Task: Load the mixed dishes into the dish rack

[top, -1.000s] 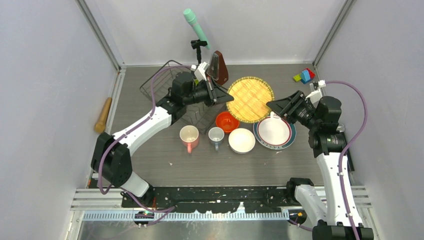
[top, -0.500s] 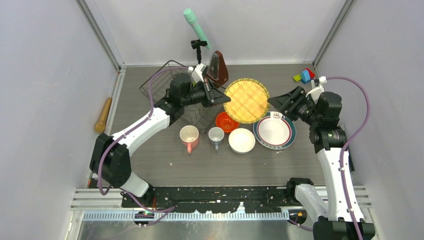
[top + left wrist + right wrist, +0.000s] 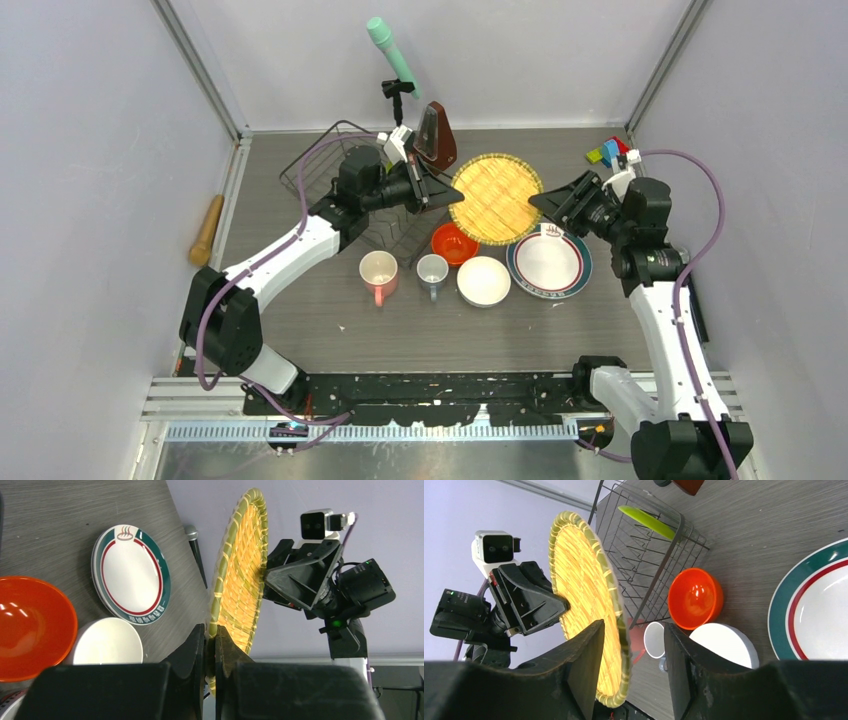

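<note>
Your left jaws are clenched on one rim of the tan plate (image 3: 240, 585), held roughly flat above the bench beside the dish rack (image 3: 646, 562), while your right jaws straddle the opposite rim, not closed; it looks light, stiff and rough-woven, so pinch its rim squarely.

Dish rack (image 3: 312, 170) partly behind left arm (image 3: 310, 235)

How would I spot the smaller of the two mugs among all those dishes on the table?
Find the dark wire dish rack at the back left of the table; a row of dishes stands just in front of it. The small grey-blue mug sits between the pink mug and the white bowl. It is the smaller mug and, unlike the bowl, has a handle.
</note>
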Robot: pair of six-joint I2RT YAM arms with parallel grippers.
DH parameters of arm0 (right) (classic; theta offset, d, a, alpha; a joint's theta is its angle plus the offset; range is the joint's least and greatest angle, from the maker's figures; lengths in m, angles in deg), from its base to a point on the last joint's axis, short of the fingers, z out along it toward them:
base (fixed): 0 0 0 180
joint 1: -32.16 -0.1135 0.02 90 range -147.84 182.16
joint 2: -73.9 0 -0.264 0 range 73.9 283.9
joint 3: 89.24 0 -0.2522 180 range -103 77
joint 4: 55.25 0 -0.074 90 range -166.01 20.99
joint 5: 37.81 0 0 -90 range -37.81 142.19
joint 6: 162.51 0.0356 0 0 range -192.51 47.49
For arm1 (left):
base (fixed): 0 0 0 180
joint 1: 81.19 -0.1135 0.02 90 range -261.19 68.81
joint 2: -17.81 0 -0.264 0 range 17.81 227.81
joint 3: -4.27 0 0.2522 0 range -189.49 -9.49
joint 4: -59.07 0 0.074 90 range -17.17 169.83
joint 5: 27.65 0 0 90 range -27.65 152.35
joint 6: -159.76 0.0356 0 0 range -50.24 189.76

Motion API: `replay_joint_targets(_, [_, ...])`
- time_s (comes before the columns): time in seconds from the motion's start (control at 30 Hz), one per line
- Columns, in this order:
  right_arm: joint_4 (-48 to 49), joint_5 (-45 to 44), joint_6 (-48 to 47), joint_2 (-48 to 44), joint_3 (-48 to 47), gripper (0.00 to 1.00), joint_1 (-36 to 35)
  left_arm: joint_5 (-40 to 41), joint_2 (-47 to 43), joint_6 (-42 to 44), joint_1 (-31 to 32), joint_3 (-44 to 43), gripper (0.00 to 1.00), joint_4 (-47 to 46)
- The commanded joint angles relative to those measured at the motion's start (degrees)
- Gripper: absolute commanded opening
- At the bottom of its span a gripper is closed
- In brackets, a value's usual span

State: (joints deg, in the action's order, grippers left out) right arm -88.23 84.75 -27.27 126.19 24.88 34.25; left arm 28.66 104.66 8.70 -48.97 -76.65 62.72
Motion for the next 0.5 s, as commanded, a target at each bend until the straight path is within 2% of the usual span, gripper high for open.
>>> replay_joint_targets(0.0, [4.3, 0.6, 1.3, 1.1, -0.2, 0.47, -1.3, -2.4, -2.1, -2.0, -0.1, -0.3, 0.00, -6.8])
replay_joint_targets(0.1, [4.6, -0.1, 1.5, 1.0, -0.4, 0.31, -1.6, -2.6, -1.9, -1.9, -0.1, -0.4, 0.00, -6.7])
replay_joint_targets(0.2, [4.5, -0.9, 1.2, 0.5, -0.7, 0.04, -1.7, -2.6, -1.7, -1.8, -0.2, -0.3, 0.00, -6.3])
replay_joint_targets(0.23, [4.4, -1.2, 1.1, 0.1, -1.1, 0.02, -1.7, -2.2, -1.8, -1.5, -0.3, -0.4, 0.06, -5.1])
replay_joint_targets(0.27, [3.7, -2.0, 0.2, -0.1, -1.4, 0.01, -1.7, -1.7, -2.0, -0.6, -0.5, -0.8, 0.18, -3.1])
replay_joint_targets(0.3, [3.3, -2.6, -0.3, -0.6, -2.2, 0.01, -1.7, -0.8, -2.4, 0.9, -0.8, -1.2, 0.38, -0.2])
replay_joint_targets(0.33, [2.1, -4.1, -2.1, -0.8, -2.8, 0.00, -1.7, 0.5, -3.2, 4.0, -1.1, -1.6, 0.48, 3.3])
replay_joint_targets(0.47, [-5.8, -12.8, -10.2, 0.1, -9.3, 0.00, -2.9, 7.2, -7.5, 14.0, -3.3, -2.5, 0.78, 17.6])
